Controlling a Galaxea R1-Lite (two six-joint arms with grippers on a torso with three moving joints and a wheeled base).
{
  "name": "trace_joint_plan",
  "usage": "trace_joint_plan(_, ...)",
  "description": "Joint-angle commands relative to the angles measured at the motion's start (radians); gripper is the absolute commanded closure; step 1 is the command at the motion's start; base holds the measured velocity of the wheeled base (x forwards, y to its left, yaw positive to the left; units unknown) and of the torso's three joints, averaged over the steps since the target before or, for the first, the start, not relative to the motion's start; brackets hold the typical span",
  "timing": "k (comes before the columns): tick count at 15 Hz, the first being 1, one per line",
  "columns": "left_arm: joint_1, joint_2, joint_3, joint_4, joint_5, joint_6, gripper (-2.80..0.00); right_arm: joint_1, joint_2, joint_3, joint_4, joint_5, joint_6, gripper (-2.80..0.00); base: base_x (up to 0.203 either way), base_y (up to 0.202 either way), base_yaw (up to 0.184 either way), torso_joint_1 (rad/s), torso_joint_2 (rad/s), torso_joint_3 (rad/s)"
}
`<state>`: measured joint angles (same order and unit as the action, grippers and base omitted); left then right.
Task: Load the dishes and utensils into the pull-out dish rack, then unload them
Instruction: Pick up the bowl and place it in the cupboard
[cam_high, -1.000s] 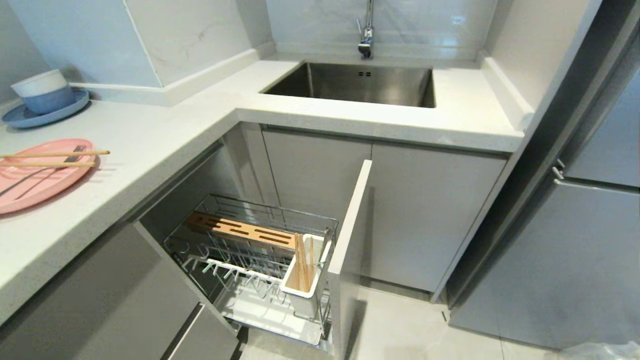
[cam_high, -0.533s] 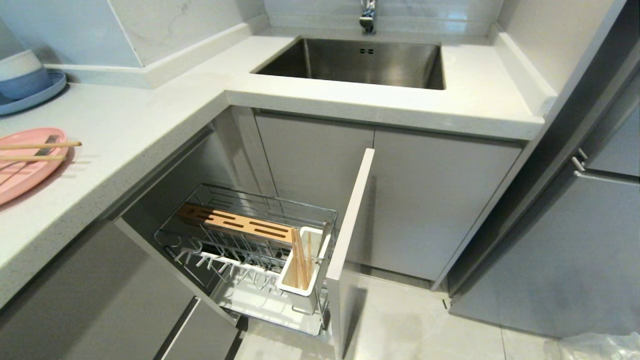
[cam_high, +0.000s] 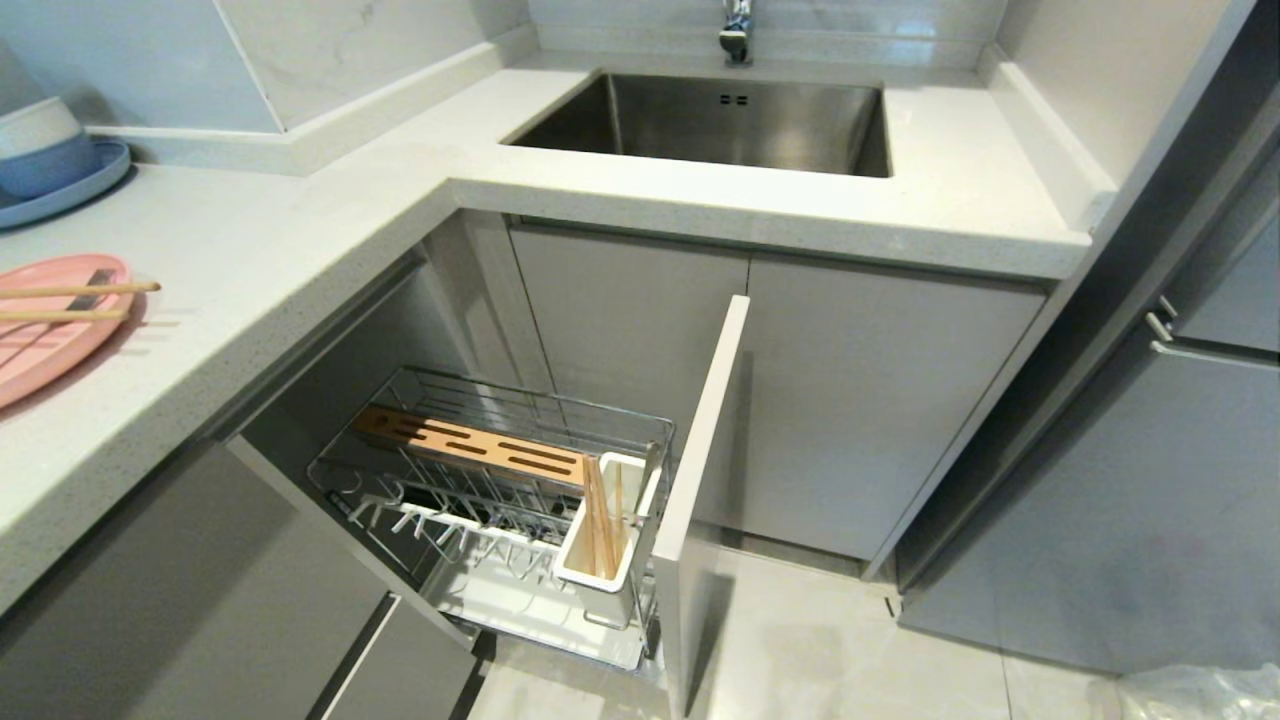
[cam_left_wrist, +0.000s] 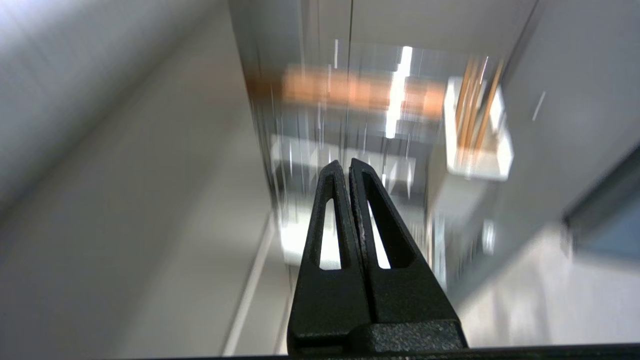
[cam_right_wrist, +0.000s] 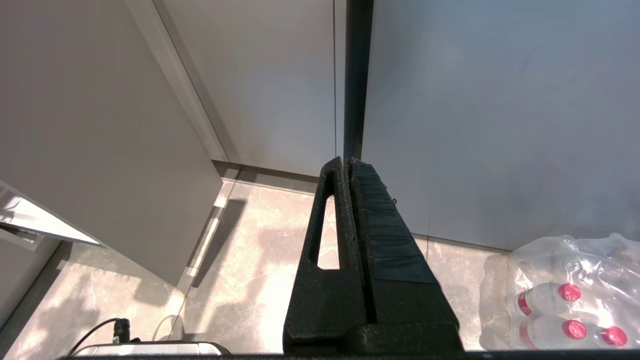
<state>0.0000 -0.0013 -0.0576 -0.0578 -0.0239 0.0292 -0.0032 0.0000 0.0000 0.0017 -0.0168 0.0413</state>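
The pull-out dish rack (cam_high: 540, 405) stands drawn out under the counter, its grey door front (cam_high: 700, 470) towards the floor. It holds a slotted wooden bar (cam_high: 470, 452), a white drip tray (cam_high: 530, 620) and a white utensil holder (cam_high: 600, 565) with chopsticks (cam_high: 600, 515) upright in it. No dish stands on its prongs. At the far left of the counter lies the pink plate (cam_high: 40, 345), cut by the frame edge, with two more chopsticks (cam_high: 85, 290) and a fork (cam_high: 97, 287) across it. My left gripper (cam_left_wrist: 345, 162) is shut and empty short of the rack. My right gripper (cam_right_wrist: 346, 160) hangs shut over the floor. Neither arm shows in the head view.
A blue plate (cam_high: 95, 180) with stacked blue and white bowls (cam_high: 40, 140) sits at the back left. The steel sink (cam_high: 740, 125) and tap (cam_high: 735, 25) lie behind the rack. A grey fridge (cam_high: 1150, 480) stands on the right, with a shrink-wrapped pack of bottles (cam_right_wrist: 565, 295) on the floor.
The whole head view has shifted, so the counter sits higher and the rack nearer the middle: the camera moved, mostly in the first half second. Nothing on the counter or in the rack moved.
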Motion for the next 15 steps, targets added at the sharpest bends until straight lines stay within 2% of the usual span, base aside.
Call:
trace_joint_plan(1,0.0,0.0,-0.068,-0.017,-0.002,0.0,0.0,0.0,0.0,0.002,0.0,0.0,0.0,0.0,0.0,0.0,0.0,0.0,0.0,0.0)
trace_joint_plan(4,0.0,0.017,-0.297,0.012,-0.004,0.002,0.0,0.0,0.0,0.002,0.0,0.0,0.0,0.0,0.0,0.0,0.0,0.0,0.0,0.0)
trace_joint_plan(6,0.001,0.071,-0.492,0.089,0.0,0.01,0.0,0.0,0.0,0.002,0.0,0.0,0.0,0.0,0.0,0.0,0.0,0.0,0.0,0.0)
trace_joint_plan(9,0.003,0.285,-0.821,0.186,0.067,0.026,0.0,0.0,0.0,0.002,0.0,0.0,0.0,0.0,0.0,0.0,0.0,0.0,0.0,0.0)
trace_joint_plan(11,0.002,0.465,-1.034,0.235,0.186,0.05,0.0,0.0,0.0,0.002,0.0,0.0,0.0,0.0,0.0,0.0,0.0,0.0,0.0,0.0)
trace_joint_plan(15,-0.013,0.767,-1.366,0.308,0.495,0.092,0.0,0.0,0.0,0.002,0.0,0.0,0.0,0.0,0.0,0.0,0.0,0.0,0.0,0.0)
